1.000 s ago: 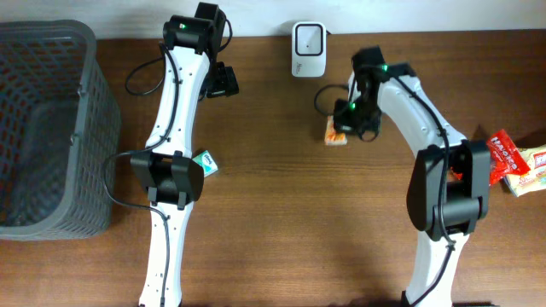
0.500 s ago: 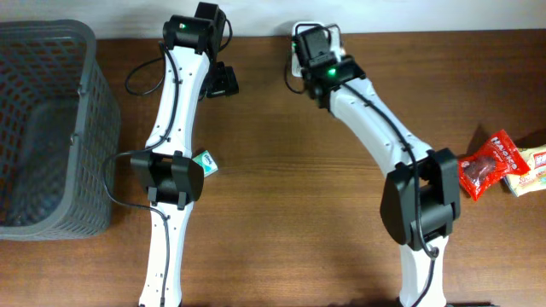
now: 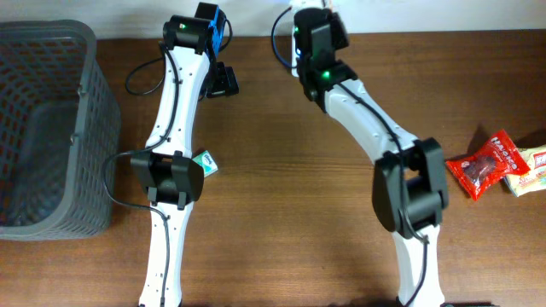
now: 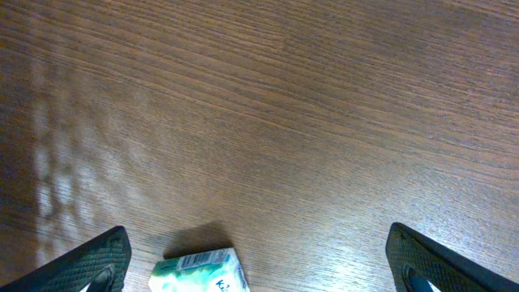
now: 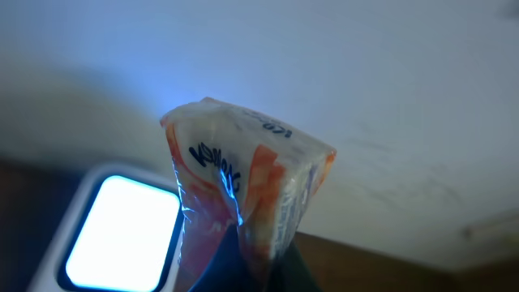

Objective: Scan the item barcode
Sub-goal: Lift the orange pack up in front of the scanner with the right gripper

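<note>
A grey basket (image 3: pixel 43 128) crowds the desk's (image 3: pixel 281 213) left edge. The left pincer (image 4: pixel 259 264) gapes empty above a green-white carton (image 4: pixel 199 272). The right pincer (image 5: pixel 243 269), clamped on a crinkly orange-white packet (image 5: pixel 243 195), holds it over the lit scanner (image 5: pixel 122 235) at the far edge.

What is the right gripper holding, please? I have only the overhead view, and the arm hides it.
Observer: An orange-and-white packet, pinched at its lower end by the right gripper.
Operator: Is the scanner lit?
Observer: Yes, its window glows bright white, lower left of the packet in the right wrist view.
Operator: And the left gripper?
Observer: Its jaws stand wide open, holding nothing.
</note>
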Controlling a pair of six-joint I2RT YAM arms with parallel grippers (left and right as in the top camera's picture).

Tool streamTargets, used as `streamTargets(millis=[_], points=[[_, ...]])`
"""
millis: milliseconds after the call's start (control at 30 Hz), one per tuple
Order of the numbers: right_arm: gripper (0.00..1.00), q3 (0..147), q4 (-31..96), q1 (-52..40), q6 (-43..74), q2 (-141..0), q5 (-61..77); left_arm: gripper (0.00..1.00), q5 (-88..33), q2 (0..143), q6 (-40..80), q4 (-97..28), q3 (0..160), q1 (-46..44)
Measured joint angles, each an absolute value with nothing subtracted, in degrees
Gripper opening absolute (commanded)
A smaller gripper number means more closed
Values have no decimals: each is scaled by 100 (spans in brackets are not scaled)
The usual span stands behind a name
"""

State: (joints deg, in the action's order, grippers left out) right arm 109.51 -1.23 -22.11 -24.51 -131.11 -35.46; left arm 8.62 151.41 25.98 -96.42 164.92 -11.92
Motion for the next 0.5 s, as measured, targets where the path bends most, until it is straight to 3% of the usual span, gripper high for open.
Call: streamTargets(millis=[167,500], points=[[4,10949,-163,-2211,-3590,-13767,-3142,99,862,15141,2598,-9644,16492,-1194],[4,10949,-215,-2211,-4058,-13841,-3004,99,862,15141,2598,-9644,16492,-1199]])
